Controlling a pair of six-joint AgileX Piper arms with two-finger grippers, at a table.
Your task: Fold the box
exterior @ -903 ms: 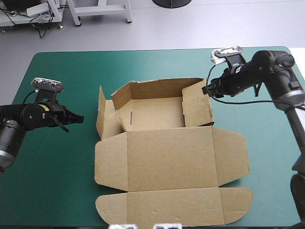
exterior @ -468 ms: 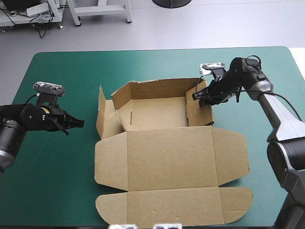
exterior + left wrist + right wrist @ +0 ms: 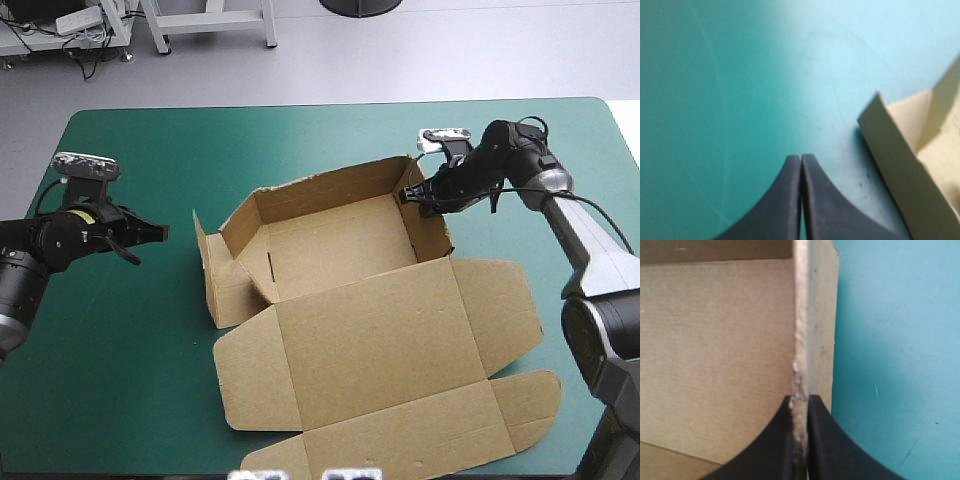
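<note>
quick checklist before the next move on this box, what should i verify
1. Right gripper clamped on the box's right wall: ok, the wall's edge is pinched in it.
2. Left gripper free: ok, shut on nothing, over the teal-green cover.
3. Left gripper clear of the left flap: ok, apart from it.
4. Left flap tucked in: not ok, it stands outside the tray.
5. Lid lying flat: ok.
</note>
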